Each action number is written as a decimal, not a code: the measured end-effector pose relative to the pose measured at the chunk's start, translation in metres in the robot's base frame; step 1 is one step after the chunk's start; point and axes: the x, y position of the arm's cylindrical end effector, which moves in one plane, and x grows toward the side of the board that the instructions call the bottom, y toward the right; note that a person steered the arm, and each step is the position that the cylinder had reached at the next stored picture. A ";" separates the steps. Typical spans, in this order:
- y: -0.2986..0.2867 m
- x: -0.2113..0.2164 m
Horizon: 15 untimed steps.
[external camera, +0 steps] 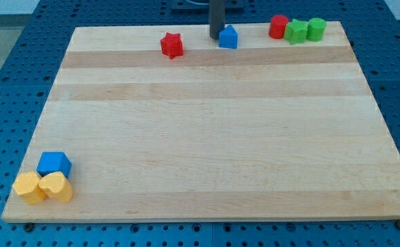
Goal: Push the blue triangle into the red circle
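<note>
The blue triangle (228, 36) sits near the view's top edge of the wooden board (206, 130), a little right of centre. My tip (215, 36) stands just to its left, touching or almost touching it. The red circle (278, 27) lies further to the view's right along the same top edge, apart from the triangle, and touches a green star-like block (296, 31).
A green cylinder (316, 29) stands right of the green star. A red star (172, 45) lies left of my tip. At the view's bottom left a blue cube (54, 165) touches a yellow hexagon (29, 187) and a yellow heart (56, 186).
</note>
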 end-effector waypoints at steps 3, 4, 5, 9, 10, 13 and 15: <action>-0.012 0.013; -0.016 0.031; -0.015 0.042; 0.078 0.020; 0.081 0.020; 0.014 -0.011; -0.110 -0.031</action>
